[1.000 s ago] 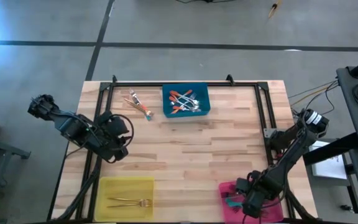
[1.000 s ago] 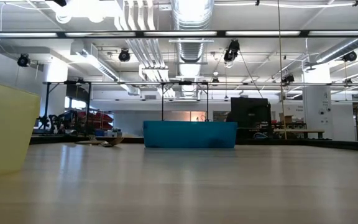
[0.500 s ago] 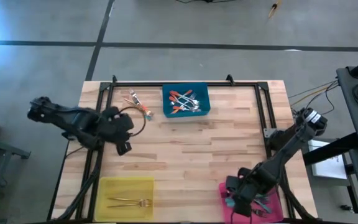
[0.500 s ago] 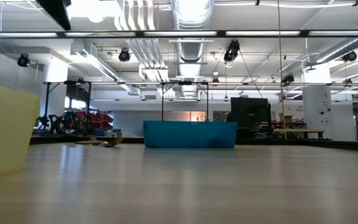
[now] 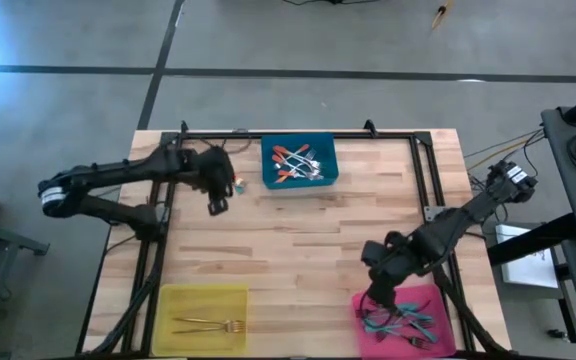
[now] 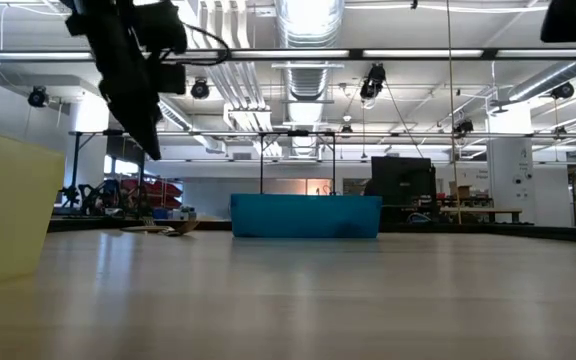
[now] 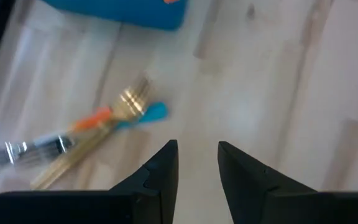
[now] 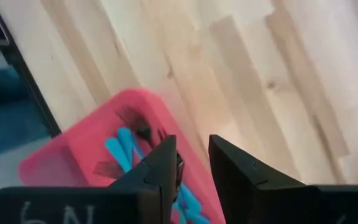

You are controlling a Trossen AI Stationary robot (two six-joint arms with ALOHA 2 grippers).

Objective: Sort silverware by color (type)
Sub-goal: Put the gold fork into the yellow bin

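Loose silverware [image 7: 98,127] lies on the table just left of the blue bin [image 5: 300,162]: a gold fork, an orange handle, a teal handle and a silver head, crossing each other. My left gripper [image 7: 197,167] hovers open beside that pile, pointing steeply down, with nothing between its fingers. More forks with orange handles lie in the blue bin. Teal-handled forks [image 8: 129,152] lie in the pink bin [image 5: 408,322]. My right gripper [image 8: 193,167] hangs open and empty above the pink bin's far edge. A gold fork [image 5: 208,324] lies in the yellow bin [image 5: 204,300].
A black frame [image 5: 268,136] runs along the table's far, left and right edges. The wide middle of the wooden tabletop [image 5: 308,240] is bare. In the low view the left arm [image 6: 128,70] shows at upper left, with the yellow bin's wall [image 6: 3,210] close by.
My left gripper has swung from the table's left side toward the far edge and the blue bin, and come down beside the loose forks. My right gripper has risen from the pink bin and drawn toward the table's middle, uncovering the teal forks.
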